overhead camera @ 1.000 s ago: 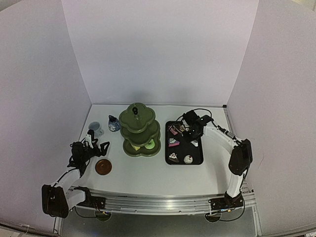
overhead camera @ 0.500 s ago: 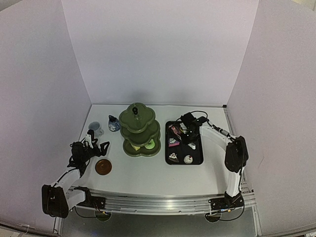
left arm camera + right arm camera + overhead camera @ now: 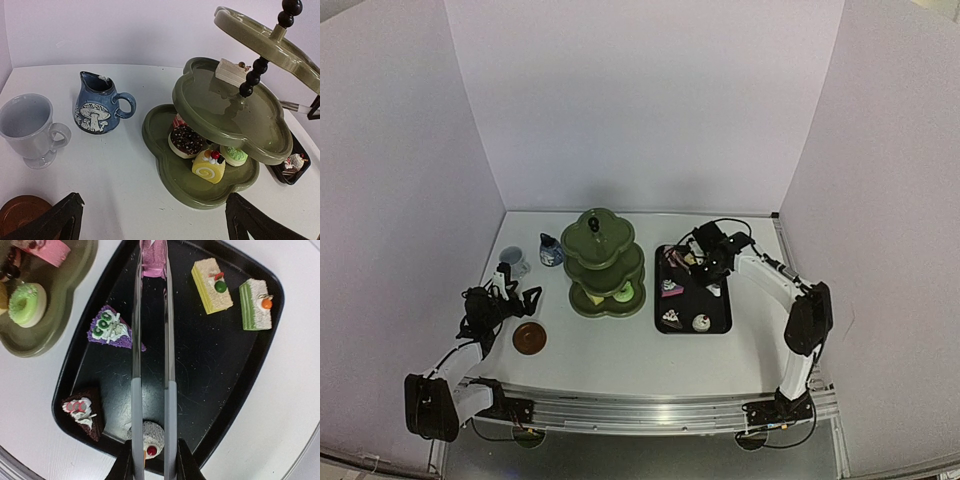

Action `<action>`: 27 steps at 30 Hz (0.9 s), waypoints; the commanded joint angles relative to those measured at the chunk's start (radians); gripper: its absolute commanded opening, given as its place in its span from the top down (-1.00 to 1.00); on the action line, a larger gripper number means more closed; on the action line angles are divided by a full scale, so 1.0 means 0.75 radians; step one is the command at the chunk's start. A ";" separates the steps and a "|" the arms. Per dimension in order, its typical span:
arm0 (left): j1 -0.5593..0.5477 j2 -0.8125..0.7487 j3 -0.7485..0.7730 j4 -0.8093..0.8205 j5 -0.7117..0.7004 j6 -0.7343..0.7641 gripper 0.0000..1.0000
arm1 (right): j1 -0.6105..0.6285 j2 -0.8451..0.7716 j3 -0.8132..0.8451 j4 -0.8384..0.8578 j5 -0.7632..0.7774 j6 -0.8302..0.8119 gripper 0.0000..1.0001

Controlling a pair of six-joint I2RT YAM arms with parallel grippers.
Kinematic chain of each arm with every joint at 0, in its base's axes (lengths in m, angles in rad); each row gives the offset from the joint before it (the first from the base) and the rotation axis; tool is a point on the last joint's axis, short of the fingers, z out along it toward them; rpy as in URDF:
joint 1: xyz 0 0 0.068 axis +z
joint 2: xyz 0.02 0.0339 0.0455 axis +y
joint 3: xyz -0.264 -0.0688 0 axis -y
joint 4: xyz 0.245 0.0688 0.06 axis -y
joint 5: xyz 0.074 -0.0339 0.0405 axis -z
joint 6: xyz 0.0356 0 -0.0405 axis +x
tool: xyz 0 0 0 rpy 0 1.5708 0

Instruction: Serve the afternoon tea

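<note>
Gripping the tongs (image 3: 167,340) between its fingers, the right gripper (image 3: 150,460) hangs over the tray (image 3: 220,370). The tong arms are squeezed narrow and their tips pinch a pink cake (image 3: 152,257) at the tray's 12 o'clock edge in the wrist view. Whether that cake is clear of the tray cannot be told.

On the tray in the same view:
- purple wedge (image 3: 110,329) at 10 o'clock
- yellow slice (image 3: 212,285) at 1 o'clock
- green slice (image 3: 255,304) at 2 o'clock
- brown wedge (image 3: 82,412) at 8 o'clock
- white cupcake (image 3: 150,437) at 6 o'clock, under the tongs

The stand (image 3: 605,265) sits mid-table, upright, with the tray just beside it at 3 o'clock. Its bottom tier carries a chocolate doughnut (image 3: 186,140), a yellow roll (image 3: 209,166) and a green doughnut (image 3: 234,155). Its middle tier carries a white slice (image 3: 231,70).

The mug (image 3: 27,125) and pot (image 3: 97,107) stand upright at the stand's 10 o'clock, near each other but apart. The coaster (image 3: 529,338) lies at its 7 o'clock.

The left gripper (image 3: 154,200) is at 8 o'clock, jaws wide and gripping nothing, near the coaster.
</note>
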 commanded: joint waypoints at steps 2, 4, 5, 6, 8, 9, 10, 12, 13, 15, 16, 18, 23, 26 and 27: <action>-0.004 -0.006 0.046 0.028 -0.005 0.011 -0.99 | 0.086 -0.236 0.158 -0.121 0.047 0.017 1.00; -0.005 -0.006 0.049 0.024 -0.004 0.011 -0.99 | 0.142 -0.242 0.194 -0.209 0.080 0.018 1.00; -0.005 -0.006 0.049 0.021 -0.004 0.012 -0.99 | 0.167 -0.242 0.212 -0.240 0.088 0.022 1.00; -0.004 -0.006 0.048 0.020 -0.004 0.012 -0.99 | 0.187 -0.241 0.227 -0.266 0.093 0.029 1.00; -0.004 -0.004 0.046 0.022 0.000 0.011 -1.00 | 0.227 -0.239 0.253 -0.320 0.106 0.040 1.00; -0.005 -0.005 0.046 0.026 0.002 0.011 -1.00 | 0.245 -0.236 0.272 -0.336 0.112 0.043 1.00; -0.005 -0.005 0.045 0.027 0.002 0.010 -0.99 | 0.262 -0.233 0.284 -0.342 0.109 0.047 1.00; -0.005 -0.002 0.047 0.027 0.002 0.010 -0.99 | 0.285 -0.224 0.311 -0.347 0.094 0.050 1.00; -0.005 -0.001 0.047 0.027 0.003 0.011 -0.99 | 0.295 -0.216 0.319 -0.348 0.083 0.051 1.00; -0.005 -0.001 0.049 0.027 0.005 0.011 -0.99 | 0.307 -0.202 0.340 -0.350 0.070 0.052 1.00; -0.005 -0.001 0.049 0.028 0.006 0.011 -0.99 | 0.313 -0.193 0.349 -0.350 0.063 0.051 1.00; -0.005 -0.001 0.049 0.027 0.006 0.011 -0.99 | 0.325 -0.167 0.375 -0.350 0.051 0.042 1.00; -0.005 -0.007 0.048 0.016 0.002 0.015 -0.99 | 0.342 -0.096 0.456 -0.350 0.027 0.012 1.00; -0.004 -0.010 0.047 0.015 -0.001 0.015 -0.99 | 0.343 -0.055 0.497 -0.350 0.011 -0.005 1.00; -0.004 -0.009 0.047 0.016 -0.002 0.015 -0.99 | 0.345 -0.038 0.516 -0.350 0.006 -0.011 1.00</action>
